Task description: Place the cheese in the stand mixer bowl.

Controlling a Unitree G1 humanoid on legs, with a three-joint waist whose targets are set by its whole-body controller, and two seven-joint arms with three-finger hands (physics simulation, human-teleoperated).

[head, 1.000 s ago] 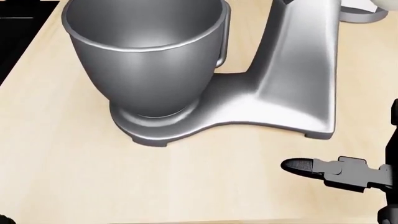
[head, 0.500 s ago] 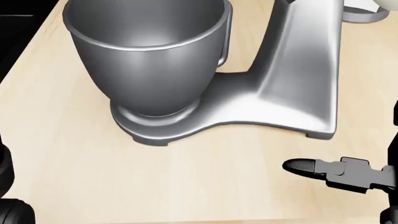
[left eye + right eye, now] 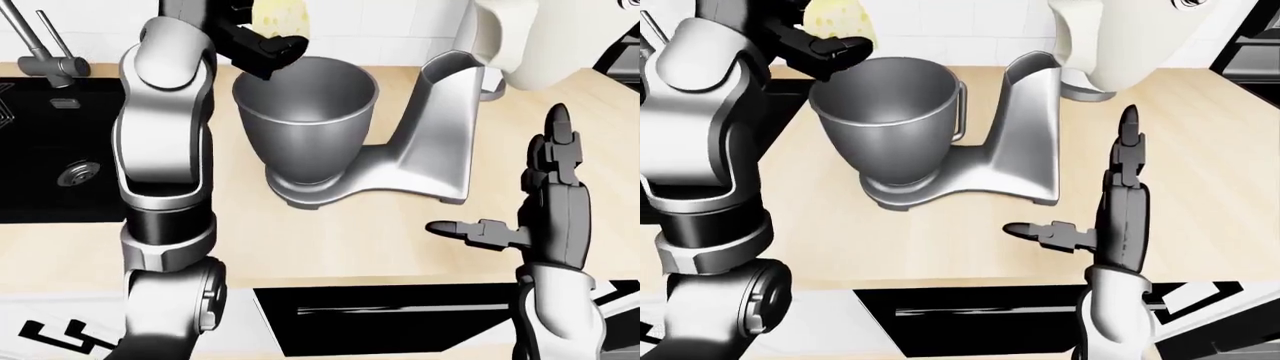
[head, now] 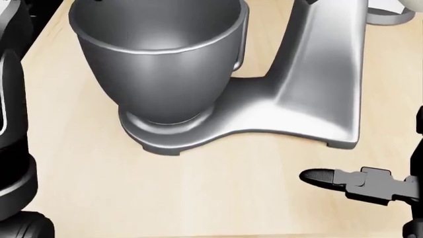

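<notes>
A pale yellow piece of cheese (image 3: 280, 16) is held at the top of the left-eye view, in my left hand (image 3: 262, 39), whose dark fingers are shut on it. It hangs just above the left rim of the steel mixer bowl (image 3: 305, 120), which stands open on the stand mixer (image 3: 440, 142). My left arm (image 3: 165, 150) rises tall at the left. My right hand (image 3: 520, 195) stands open to the right of the mixer base, fingers upright and thumb (image 4: 321, 176) pointing left, holding nothing.
The mixer stands on a light wooden counter (image 3: 330, 240). A black sink (image 3: 60, 165) with a faucet (image 3: 40, 45) lies at the left. A white appliance (image 3: 530, 37) stands at the top right. The counter's near edge runs along the bottom.
My left arm has risen into the head view's left edge and now fills it. The mixer and my right hand have stayed in place.
</notes>
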